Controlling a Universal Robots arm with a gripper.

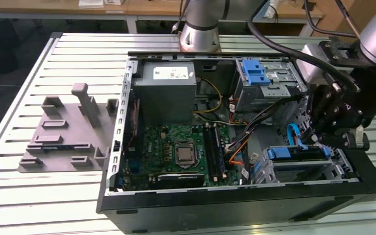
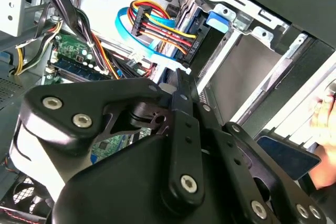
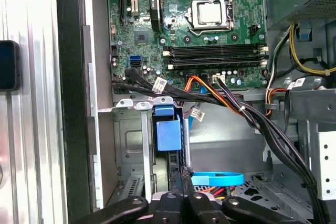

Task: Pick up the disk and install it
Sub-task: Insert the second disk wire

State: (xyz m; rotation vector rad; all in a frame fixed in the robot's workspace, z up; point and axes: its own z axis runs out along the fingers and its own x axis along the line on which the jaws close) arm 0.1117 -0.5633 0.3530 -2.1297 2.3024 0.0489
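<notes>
1. Black pincer (image 1: 322, 139) hovers inside the open black computer case (image 1: 240, 205), fingers pressed together, gripping nothing.
2. Blue-framed silver disk (image 1: 297, 155) sits slotted in the case's drive cage, just below the pincer.

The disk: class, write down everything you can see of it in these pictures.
The disk shows mostly its blue plastic carrier, which has a paler blue square tab at the end. Its metal body is largely hidden. It sits edge-on in a slot of the grey metal drive cage inside the open computer case, on the exterior view's right. Black cables run past its end, and the claw hovers close beside it.
</notes>
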